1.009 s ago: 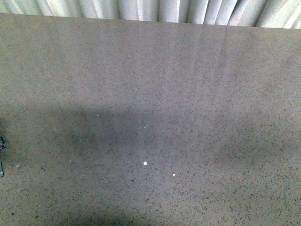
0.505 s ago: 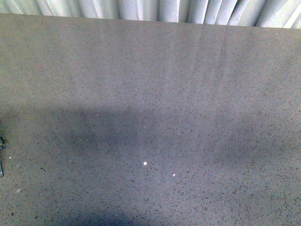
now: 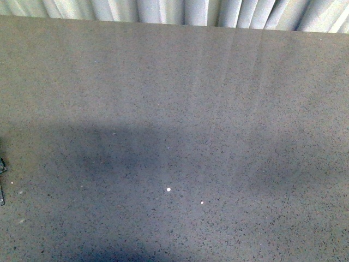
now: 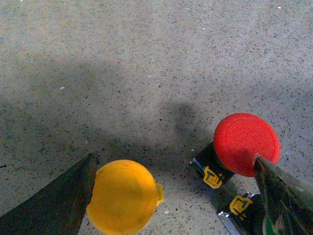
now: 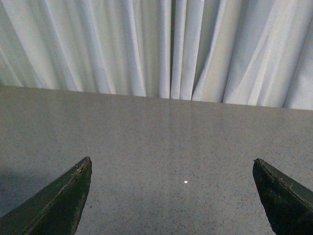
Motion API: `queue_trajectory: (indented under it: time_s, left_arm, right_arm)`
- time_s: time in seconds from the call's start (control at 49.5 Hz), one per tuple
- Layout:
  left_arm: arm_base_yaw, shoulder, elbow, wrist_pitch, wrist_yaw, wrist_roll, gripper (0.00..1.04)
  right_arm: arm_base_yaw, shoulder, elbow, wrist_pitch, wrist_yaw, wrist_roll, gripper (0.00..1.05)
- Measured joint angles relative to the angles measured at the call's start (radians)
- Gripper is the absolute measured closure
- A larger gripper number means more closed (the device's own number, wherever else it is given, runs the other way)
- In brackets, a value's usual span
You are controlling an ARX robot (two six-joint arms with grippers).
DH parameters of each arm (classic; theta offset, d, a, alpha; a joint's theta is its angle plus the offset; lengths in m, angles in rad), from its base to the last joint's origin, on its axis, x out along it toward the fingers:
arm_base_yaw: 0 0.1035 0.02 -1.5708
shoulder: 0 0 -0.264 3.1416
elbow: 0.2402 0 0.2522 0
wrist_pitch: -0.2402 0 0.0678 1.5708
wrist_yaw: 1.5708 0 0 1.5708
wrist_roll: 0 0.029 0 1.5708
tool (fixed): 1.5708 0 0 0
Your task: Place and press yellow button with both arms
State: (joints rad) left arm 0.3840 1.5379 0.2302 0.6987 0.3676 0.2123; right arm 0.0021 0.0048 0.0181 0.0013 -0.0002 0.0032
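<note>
1. Pincers first: your left gripper (image 4: 173,157) is wide open and holds nothing. Your right gripper (image 5: 171,160) is wide open too, over bare table (image 5: 146,127).
2. The yellow button (image 4: 123,197) sits on the table between the left gripper's two fingers, right next to one of them.
3. A red button (image 4: 247,143) sits by the other finger. Do not grab that one.
4. Slide the left gripper sideways until the yellow button is in the middle. Then go low and squeeze under the round cap, which looks slippery.
5. Have the right gripper ready to press the cap afterwards.
</note>
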Motion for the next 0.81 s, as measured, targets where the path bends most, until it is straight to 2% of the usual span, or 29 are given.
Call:
queue_trajectory:
  time_s: [0.807]
  left_arm:
    - [0.077, 0.081, 0.045, 0.026, 0.000, -0.040, 0.09]
  right_arm:
    - [0.000, 0.000, 0.000, 0.000, 0.000, 0.000, 0.09]
